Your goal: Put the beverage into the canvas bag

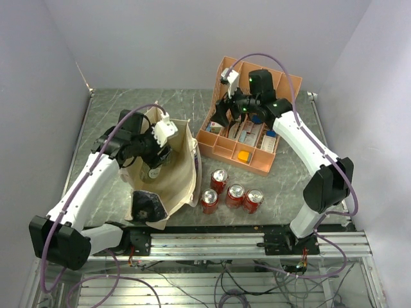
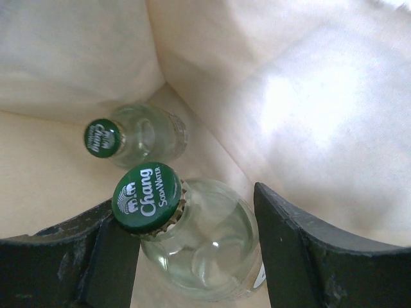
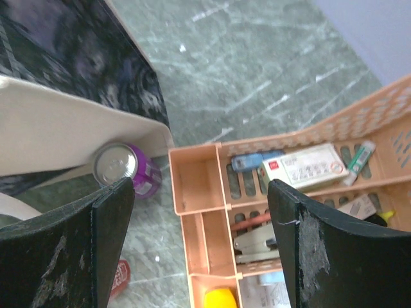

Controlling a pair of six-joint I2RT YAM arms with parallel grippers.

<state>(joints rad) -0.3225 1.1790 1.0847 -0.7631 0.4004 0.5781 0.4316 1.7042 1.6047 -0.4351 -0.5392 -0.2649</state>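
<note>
Left fingers [image 2: 308, 256] clasping one bottle [image 2: 205, 250], second bottle [image 2: 144, 135] beside; four red cans [image 1: 235, 194].

Left arm [image 1: 90, 183]: reaches forward and inward, elbow up, wrist pitched steeply down. Left pincer [image 2: 189, 205] fingers [image 2: 96, 256] sit on either side of a bottle [image 2: 199, 247], pressed against the glass. Right arm [image 1: 308, 144]: stretched forward and left, wrist angled down. Right pincer [image 3: 200, 189] spread wide, held in the air.

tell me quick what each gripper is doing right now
left gripper: closed on the soda water bottle, inside the canvas bag
right gripper: open, holding nothing, over the orange organizer corner
</note>
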